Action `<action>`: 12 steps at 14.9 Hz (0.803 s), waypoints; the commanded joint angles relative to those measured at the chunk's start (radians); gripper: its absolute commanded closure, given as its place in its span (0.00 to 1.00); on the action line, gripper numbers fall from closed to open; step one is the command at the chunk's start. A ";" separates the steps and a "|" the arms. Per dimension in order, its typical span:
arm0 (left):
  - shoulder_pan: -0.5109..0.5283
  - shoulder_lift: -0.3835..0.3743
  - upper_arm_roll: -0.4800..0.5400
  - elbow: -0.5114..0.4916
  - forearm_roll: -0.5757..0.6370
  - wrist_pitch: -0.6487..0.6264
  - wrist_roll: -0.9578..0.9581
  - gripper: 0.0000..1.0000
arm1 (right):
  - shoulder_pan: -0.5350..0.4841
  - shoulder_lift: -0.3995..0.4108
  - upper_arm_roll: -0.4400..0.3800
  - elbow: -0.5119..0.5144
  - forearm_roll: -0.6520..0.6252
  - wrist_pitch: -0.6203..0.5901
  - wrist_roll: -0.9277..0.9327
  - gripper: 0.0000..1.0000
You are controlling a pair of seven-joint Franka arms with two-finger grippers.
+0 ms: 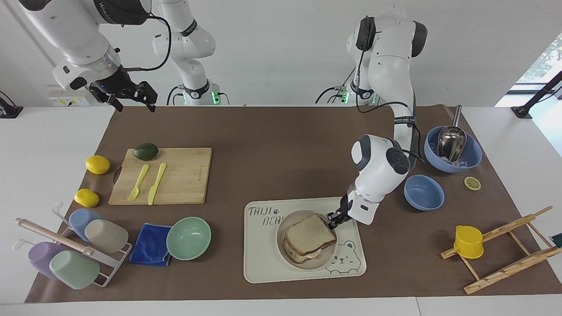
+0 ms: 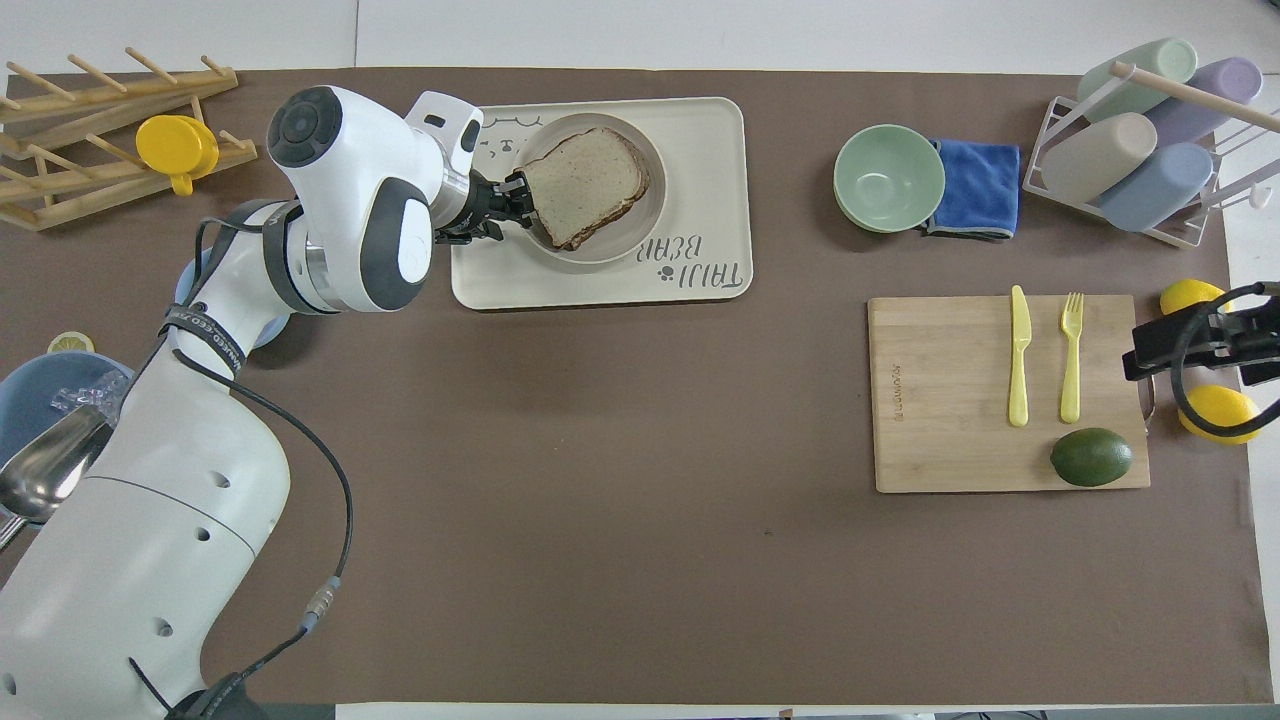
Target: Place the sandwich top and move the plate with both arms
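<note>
The cutting board (image 1: pixel 161 176) and drying rack (image 1: pixel 505 249) look like pale bare wood; the scoop (image 1: pixel 451 140) is shiny metal; the blue cloth (image 1: pixel 150 244) soft fabric; the tray (image 1: pixel 268 267) matt cream.

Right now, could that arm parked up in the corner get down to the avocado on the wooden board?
Probably yes. The right gripper waits in the air at its own end of the table, and the avocado lies uncovered on the cutting board, at the edge nearer the robots, with nothing over it.
</note>
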 commanded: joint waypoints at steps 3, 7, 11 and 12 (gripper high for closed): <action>0.065 -0.146 0.007 -0.044 0.020 -0.109 0.002 0.00 | -0.001 -0.006 0.001 -0.008 -0.006 -0.004 -0.009 0.00; 0.106 -0.264 0.058 -0.044 0.022 -0.219 -0.010 0.00 | -0.001 -0.006 0.001 -0.010 -0.006 -0.004 -0.009 0.00; 0.107 -0.374 0.102 -0.043 0.205 -0.341 0.003 0.00 | -0.001 -0.006 0.001 -0.008 -0.006 -0.004 -0.009 0.00; 0.118 -0.396 0.104 -0.043 0.224 -0.373 0.011 0.00 | -0.001 -0.006 0.001 -0.008 -0.006 -0.004 -0.009 0.00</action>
